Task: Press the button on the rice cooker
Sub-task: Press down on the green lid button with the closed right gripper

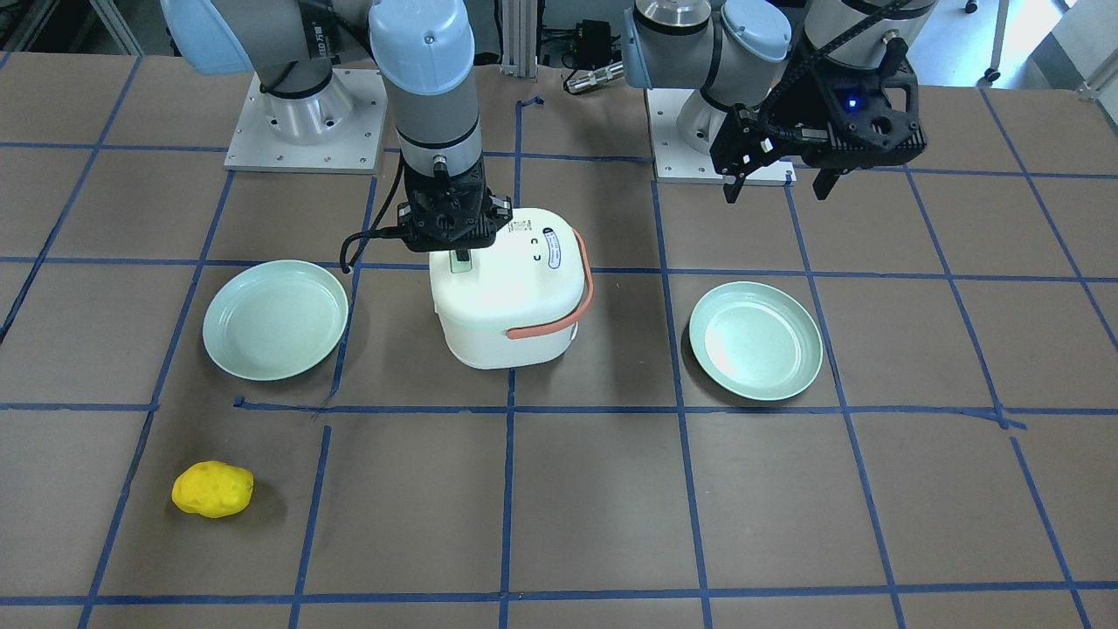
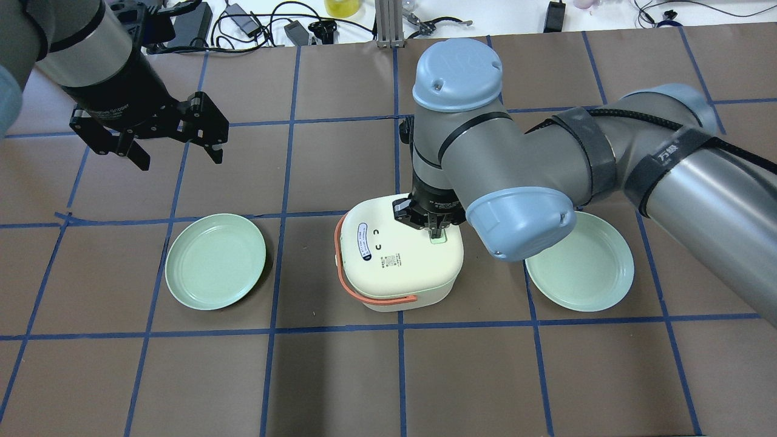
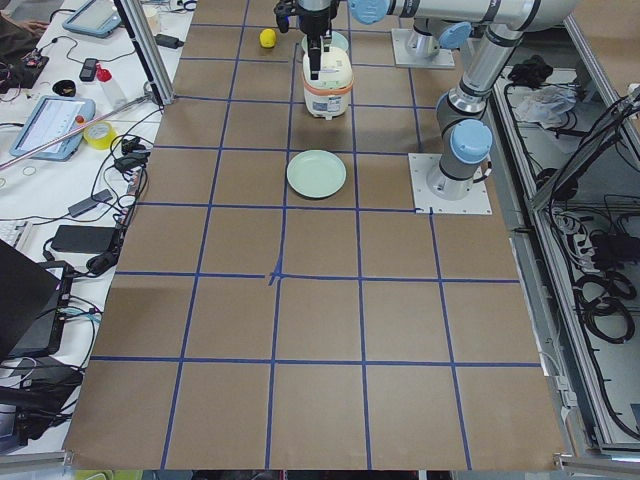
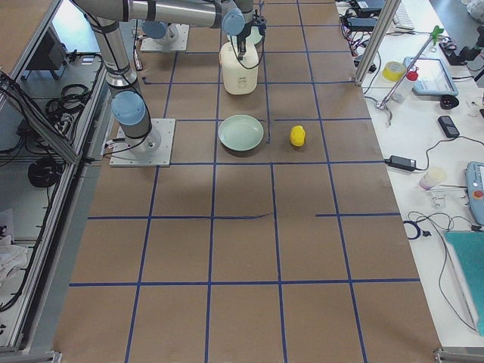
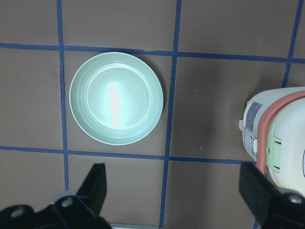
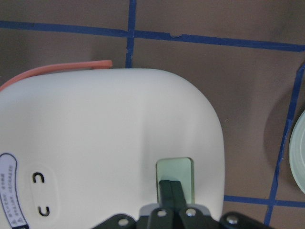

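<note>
A white rice cooker (image 1: 511, 297) with a salmon handle stands mid-table; it also shows in the overhead view (image 2: 397, 258) and the right wrist view (image 6: 109, 138). Its pale green button (image 6: 175, 174) sits on the lid (image 2: 438, 238). My right gripper (image 6: 170, 187) is shut, its fingertips together and down on the button (image 1: 460, 262). My left gripper (image 2: 176, 149) is open and empty, held high above the table, away from the cooker; its fingers (image 5: 93, 183) frame the left wrist view.
Two pale green plates flank the cooker (image 1: 510, 288), (image 1: 755, 341). A yellow potato-like object (image 1: 212, 489) lies near the table's front. Blue tape lines grid the brown table. The arm bases (image 1: 306, 122) stand at the robot's edge.
</note>
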